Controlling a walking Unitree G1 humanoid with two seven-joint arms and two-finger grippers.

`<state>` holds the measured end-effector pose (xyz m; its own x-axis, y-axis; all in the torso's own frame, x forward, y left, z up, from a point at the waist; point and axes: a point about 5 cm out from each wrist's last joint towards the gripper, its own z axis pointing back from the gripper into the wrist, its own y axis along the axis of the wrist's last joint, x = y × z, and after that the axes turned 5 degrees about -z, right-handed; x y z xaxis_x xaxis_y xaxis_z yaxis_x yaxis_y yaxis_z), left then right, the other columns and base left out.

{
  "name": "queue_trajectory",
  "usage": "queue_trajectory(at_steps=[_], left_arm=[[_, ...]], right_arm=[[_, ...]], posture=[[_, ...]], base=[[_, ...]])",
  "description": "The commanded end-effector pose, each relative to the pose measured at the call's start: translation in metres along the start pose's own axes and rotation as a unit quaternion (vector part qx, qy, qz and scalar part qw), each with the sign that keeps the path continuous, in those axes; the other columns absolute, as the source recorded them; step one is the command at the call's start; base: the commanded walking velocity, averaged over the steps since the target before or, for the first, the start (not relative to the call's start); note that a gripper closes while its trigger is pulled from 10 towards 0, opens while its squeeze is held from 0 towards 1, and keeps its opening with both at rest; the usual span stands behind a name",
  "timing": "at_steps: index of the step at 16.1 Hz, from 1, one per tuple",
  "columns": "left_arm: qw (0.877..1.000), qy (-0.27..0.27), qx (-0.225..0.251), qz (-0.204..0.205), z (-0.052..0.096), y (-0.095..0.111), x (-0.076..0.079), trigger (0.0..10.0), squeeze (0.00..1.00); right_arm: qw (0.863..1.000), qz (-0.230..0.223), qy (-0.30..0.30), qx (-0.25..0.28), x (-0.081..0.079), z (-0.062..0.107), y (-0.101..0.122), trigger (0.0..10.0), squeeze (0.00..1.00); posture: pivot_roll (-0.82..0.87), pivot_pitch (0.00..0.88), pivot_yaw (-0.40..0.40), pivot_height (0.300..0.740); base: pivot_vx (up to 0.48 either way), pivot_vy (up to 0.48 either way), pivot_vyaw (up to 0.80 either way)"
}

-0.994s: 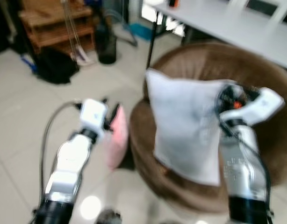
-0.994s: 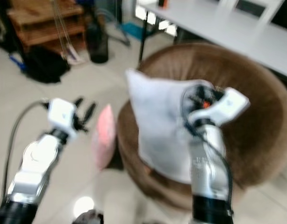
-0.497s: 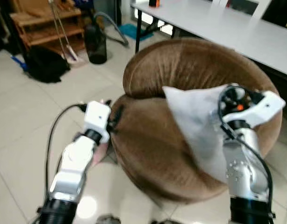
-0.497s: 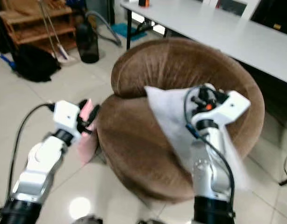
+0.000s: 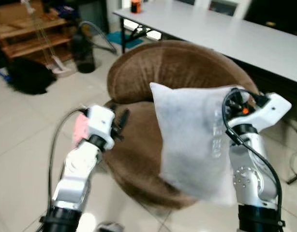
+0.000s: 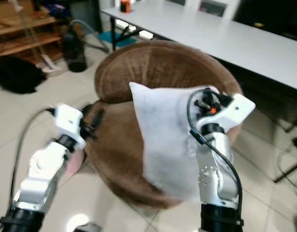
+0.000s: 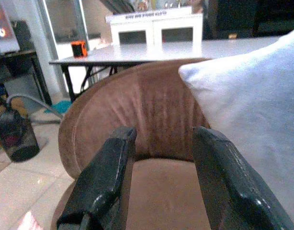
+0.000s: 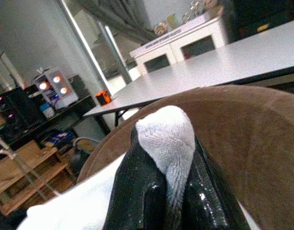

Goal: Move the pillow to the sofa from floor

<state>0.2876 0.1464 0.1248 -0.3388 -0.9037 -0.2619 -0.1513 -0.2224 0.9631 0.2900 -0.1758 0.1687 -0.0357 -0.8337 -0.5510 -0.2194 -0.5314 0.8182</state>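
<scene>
The room has a pale tiled floor (image 5: 22, 140). In the middle of the head views stands a round brown sofa (image 5: 177, 67) with a curved back. Behind it, along the upper right of the frame, runs a long white tabletop (image 5: 226, 31) with a small orange object (image 5: 135, 6) near its far end. In the upper left are wooden shelves (image 5: 27, 34), a dark vacuum cleaner (image 5: 83, 48) and a black bag (image 5: 25, 77) on the floor.

The right pincer (image 8: 168, 191) is closed on a corner of the white pillow (image 5: 192, 140). The pillow hangs from this corner in front of the sofa, at the centre right of the frame, above the seat's front edge and clear of the floor.

The left pincer (image 7: 161, 182) is open, its two black fingers (image 7: 108, 182) apart with nothing between them. It is at the centre left of the frame, just beside the sofa's left edge, pointing toward the seat. A pink thing (image 5: 80, 131) shows behind the left wrist.
</scene>
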Motion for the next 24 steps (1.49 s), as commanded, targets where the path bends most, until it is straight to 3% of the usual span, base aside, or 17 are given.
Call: queue_trajectory(at_steps=[1,8,10,11,13,14,17,24], left_arm=[[1.0,0.008,0.001,-0.011,0.001,0.003,-0.009,10.0,0.0],[1.0,0.01,-0.002,-0.009,0.005,0.002,-0.008,10.0,0.0],[1.0,-0.023,-0.02,-0.001,0.007,-0.003,-0.002,10.0,0.0],[0.996,-0.08,-0.028,-0.019,0.014,-0.007,0.007,10.0,0.0],[0.991,-0.123,-0.033,-0.03,0.022,-0.009,0.014,10.0,0.0],[0.989,-0.141,-0.039,-0.032,0.029,-0.01,0.016,10.0,0.0],[0.989,-0.14,-0.044,-0.034,0.033,-0.01,0.016,10.0,0.0],[0.987,-0.149,-0.058,-0.032,0.047,-0.008,0.015,10.0,0.0]], right_arm=[[1.0,-0.002,0.028,0.012,-0.013,-0.003,0.006,10.0,0.0],[0.999,0.003,0.04,0.006,-0.017,-0.007,0.004,10.0,0.0],[0.999,0.009,0.038,0.005,-0.021,-0.016,0.003,10.0,0.0],[0.999,0.007,0.04,-0.006,-0.026,-0.024,0.002,10.0,0.0],[0.999,0.001,0.046,-0.024,-0.033,-0.03,-0.002,10.0,0.0],[0.997,-0.017,0.064,-0.045,-0.046,-0.037,-0.006,10.0,0.0],[0.994,-0.029,0.084,-0.063,-0.067,-0.048,-0.011,10.0,0.0],[0.993,-0.065,0.014,-0.101,-0.077,-0.087,-0.025,10.0,0.0]], posture=[[0.11,0.043,-0.091,0.74],[0.11,0.058,-0.099,0.74],[0.11,0.068,-0.097,0.74],[0.11,0.077,-0.097,0.74],[0.12,0.083,-0.099,0.74],[0.13,0.095,-0.104,0.74],[0.13,0.104,-0.112,0.74],[0.16,0.147,-0.129,0.74]], base=[[0.307,0.0,0.0],[0.306,0.0,0.0],[0.0,0.0,0.0],[0.0,0.0,0.0],[0.0,0.0,0.0],[0.0,0.0,0.0],[0.0,0.0,0.0],[0.0,0.0,0.0]])
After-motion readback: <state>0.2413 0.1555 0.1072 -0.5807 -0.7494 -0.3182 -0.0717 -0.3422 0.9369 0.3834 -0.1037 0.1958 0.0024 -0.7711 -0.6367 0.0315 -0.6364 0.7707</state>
